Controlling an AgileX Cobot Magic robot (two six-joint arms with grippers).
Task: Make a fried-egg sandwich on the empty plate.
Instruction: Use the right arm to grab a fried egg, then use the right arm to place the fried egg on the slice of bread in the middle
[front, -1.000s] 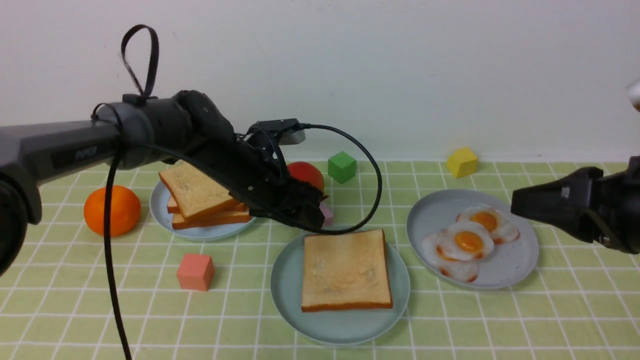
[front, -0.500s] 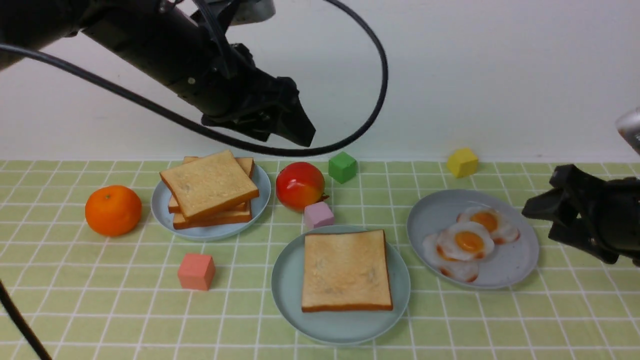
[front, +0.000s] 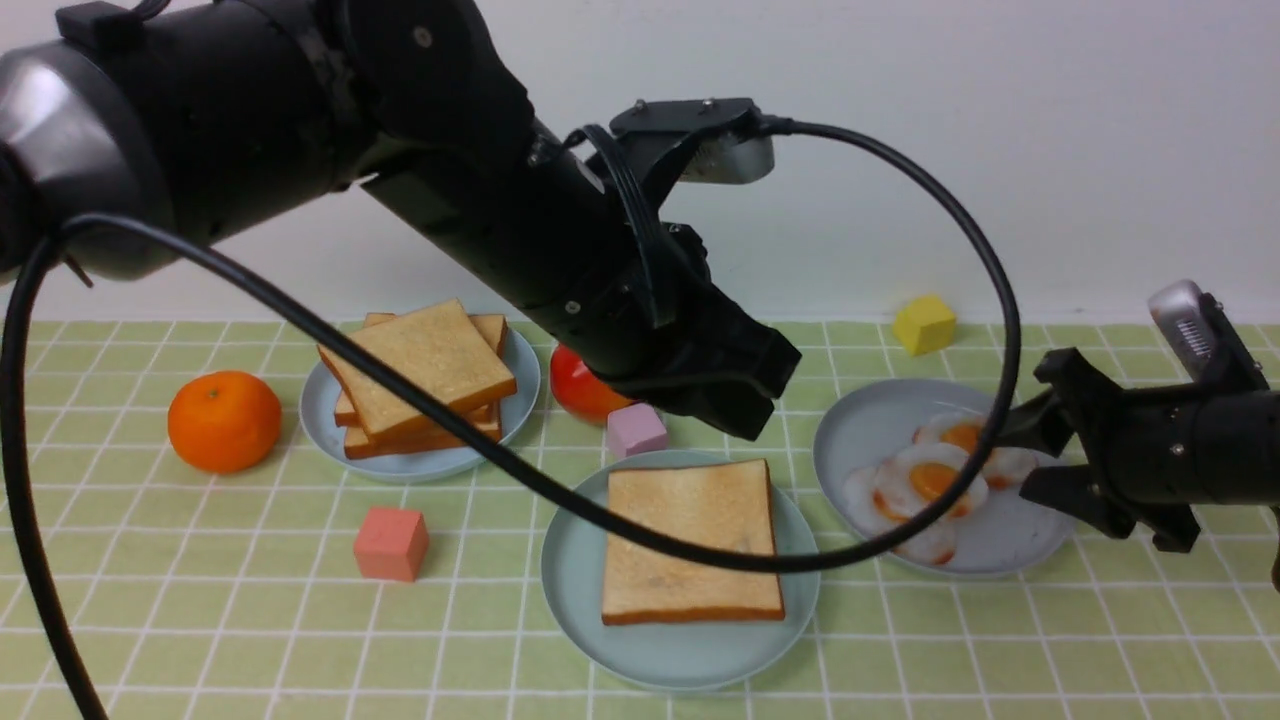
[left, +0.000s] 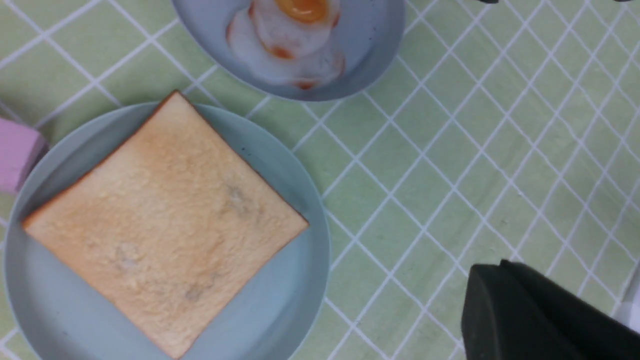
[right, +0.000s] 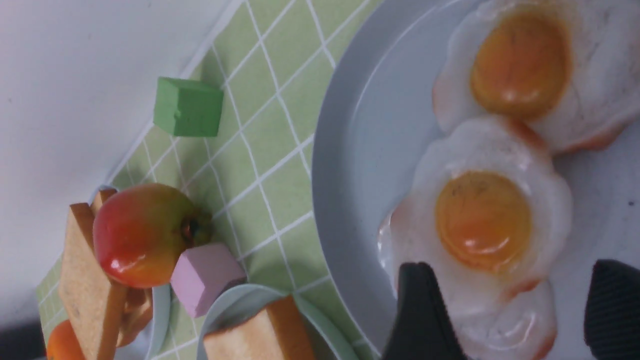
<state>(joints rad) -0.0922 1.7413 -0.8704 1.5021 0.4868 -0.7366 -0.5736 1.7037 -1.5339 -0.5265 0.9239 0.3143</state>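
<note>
The pale teal plate (front: 570, 590) sits front centre with one golden toast slice (front: 690, 540) lying flat on it, its top bare. It also shows in the left wrist view (left: 165, 225). Several fried eggs (front: 935, 480) lie on the grey-blue plate (front: 860, 430) to the right. My left gripper (front: 745, 420) is shut and empty, and hangs above the gap between the two plates. My right gripper (front: 1020, 458) is open at the egg plate's right side. In the right wrist view its fingertips (right: 420, 310) straddle the front egg (right: 482, 220) just above it.
A pile of plain toast (front: 420, 375) sits on the light-blue plate (front: 320, 420) at the back left. Nearby are an orange (front: 224, 420), a red apple (front: 575, 390), and pink (front: 636, 430), salmon (front: 391, 543) and yellow (front: 924, 323) cubes. My left arm's cable (front: 1000, 330) loops over the egg plate.
My left arm rose from the toast plate and has swung right and down, its gripper now between the two plates. My right gripper has moved left over the eggs and opened.
</note>
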